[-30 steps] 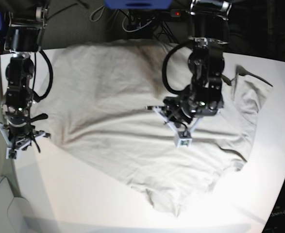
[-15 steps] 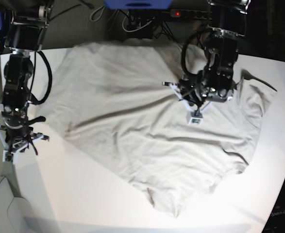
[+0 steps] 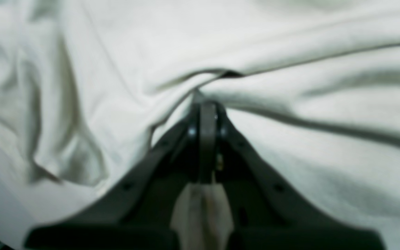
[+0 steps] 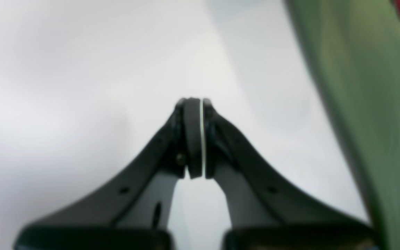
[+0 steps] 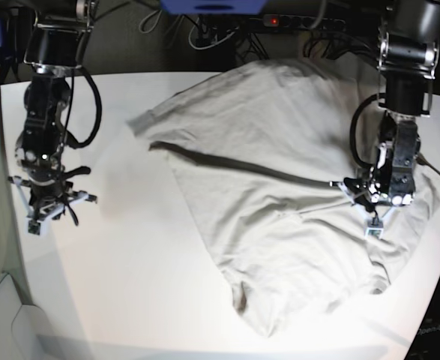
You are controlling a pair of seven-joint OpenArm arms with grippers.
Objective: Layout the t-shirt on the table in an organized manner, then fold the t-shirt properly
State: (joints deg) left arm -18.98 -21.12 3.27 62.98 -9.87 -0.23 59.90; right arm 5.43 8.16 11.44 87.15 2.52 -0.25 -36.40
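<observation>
The light grey-beige t-shirt [image 5: 279,187] lies rumpled on the right half of the white table [image 5: 130,285], with a long dark crease running across it. My left gripper [image 5: 372,227] is at the shirt's right side, shut on a pinch of its fabric. In the left wrist view the t-shirt [image 3: 290,52] bunches into the tips of the left gripper [image 3: 207,104], and a strip of cloth shows between the fingers. My right gripper [image 5: 38,225] hangs over bare table at the left, away from the shirt. In the right wrist view the right gripper [image 4: 193,104] is shut on nothing above the table [image 4: 64,69].
Cables and a power strip [image 5: 279,21] lie beyond the table's far edge, beside a blue object [image 5: 212,6]. A green surface [image 4: 377,86] lies past the table edge near my right gripper. The shirt's right side reaches close to the table's right edge.
My left gripper has moved right and toward the table's right edge, dragging the shirt with it, so the shirt has left the table's left part. The right arm has barely shifted.
</observation>
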